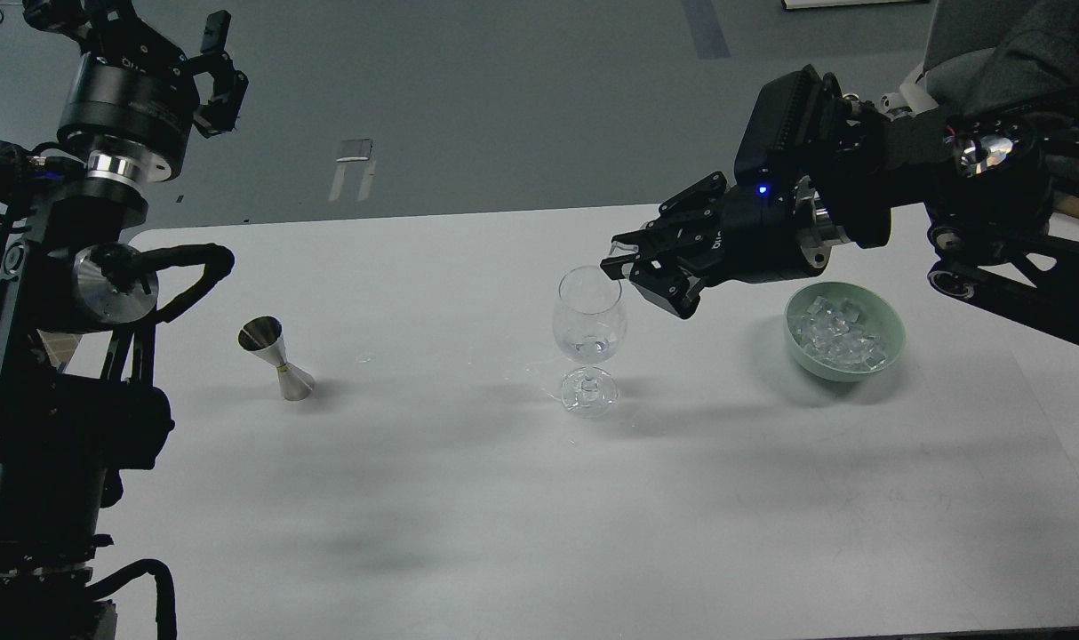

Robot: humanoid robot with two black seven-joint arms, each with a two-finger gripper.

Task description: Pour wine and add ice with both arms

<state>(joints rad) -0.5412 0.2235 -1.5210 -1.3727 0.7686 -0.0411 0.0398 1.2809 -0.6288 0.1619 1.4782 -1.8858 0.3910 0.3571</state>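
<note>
Centre frame: right gripper (pixel 618 260) poised at rim of wine glass (pixel 589 333), jaws nearly closed, poss. pinching an ice cube for dropping; remaining ice (pixel 837 335) in green bowl (pixel 895 342), right; left gripper (pixel 224 80) parked upper left, jaws unclear.

On the white table (pixel 504 498) in front of me, a steel jigger (pixel 277 359) stands upright toward my left side, alone on bare surface. Beyond the table's far edge lies grey floor (pixel 504 107), with a small pale rectangular mark (pixel 355 158) on it. A darker stripe (pixel 705 27) crosses the floor near the top of my view.
</note>
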